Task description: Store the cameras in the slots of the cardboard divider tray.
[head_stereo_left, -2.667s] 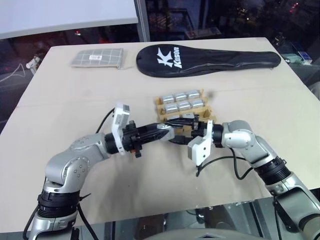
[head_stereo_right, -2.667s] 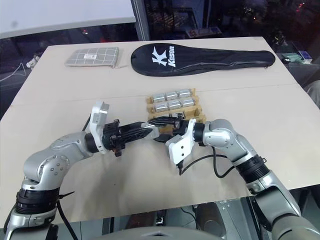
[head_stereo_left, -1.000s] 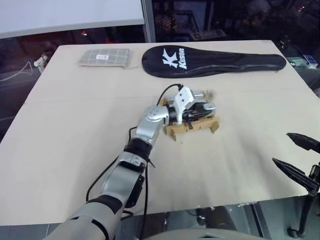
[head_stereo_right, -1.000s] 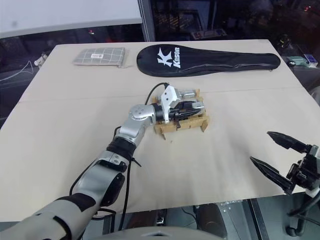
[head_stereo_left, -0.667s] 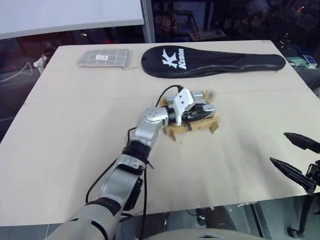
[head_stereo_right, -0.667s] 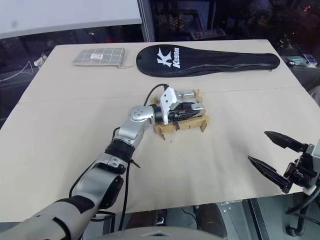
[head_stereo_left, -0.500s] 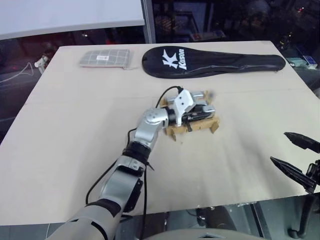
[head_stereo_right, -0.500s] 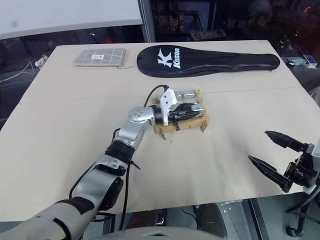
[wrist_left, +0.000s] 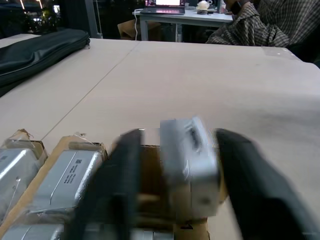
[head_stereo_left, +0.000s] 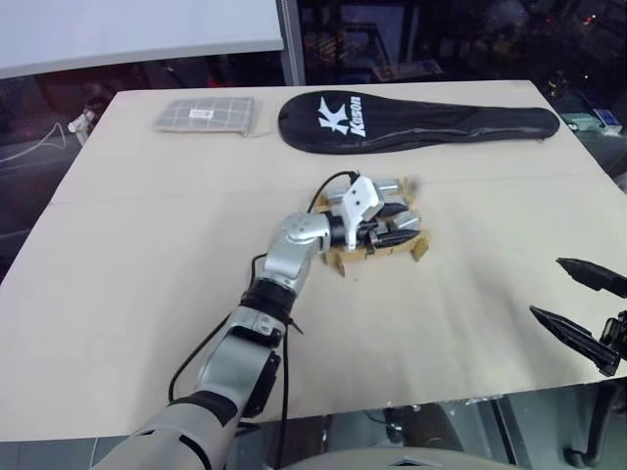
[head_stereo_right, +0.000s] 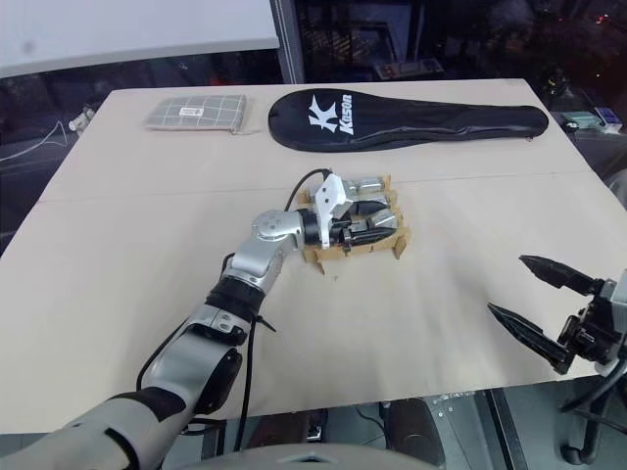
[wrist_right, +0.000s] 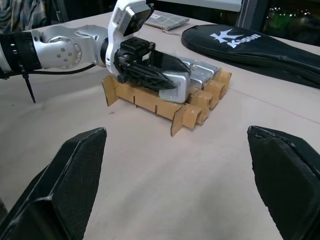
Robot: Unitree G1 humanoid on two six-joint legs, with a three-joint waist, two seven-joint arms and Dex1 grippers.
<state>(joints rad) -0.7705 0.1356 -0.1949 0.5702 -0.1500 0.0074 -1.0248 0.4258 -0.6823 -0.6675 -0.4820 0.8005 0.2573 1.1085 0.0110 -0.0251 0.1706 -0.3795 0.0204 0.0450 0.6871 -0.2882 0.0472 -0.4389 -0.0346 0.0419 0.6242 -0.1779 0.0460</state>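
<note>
Left wrist view: left tool [wrist_left: 175, 170] fingers spread apart flanking small silver-grey boxy camera [wrist_left: 189, 160] in brown corrugated cardboard divider tray [wrist_right: 145, 97]'s near row. Camera likely rigid, smooth, slippery; pinch flat sides. Right tool [wrist_right: 185, 195] open at 4 o'clock, empty.

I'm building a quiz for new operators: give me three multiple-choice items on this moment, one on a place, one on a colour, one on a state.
1. Where does the black racket cover lie?
A. At the far side of the table, beyond the cardboard divider tray
B. On top of the tray
C. On the floor

2. What colour is the cardboard divider tray?
A. White
B. Brown
C. Blue

3. How do the right gripper's jaws stand?
A. Shut on a camera
B. Shut on nothing
C. Wide apart, holding nothing

Answers: 1 A, the cover lies near the far table edge, past the tray. 2 B, plain brown corrugated card. 3 C, its two black fingers are spread apart over bare table.
</note>
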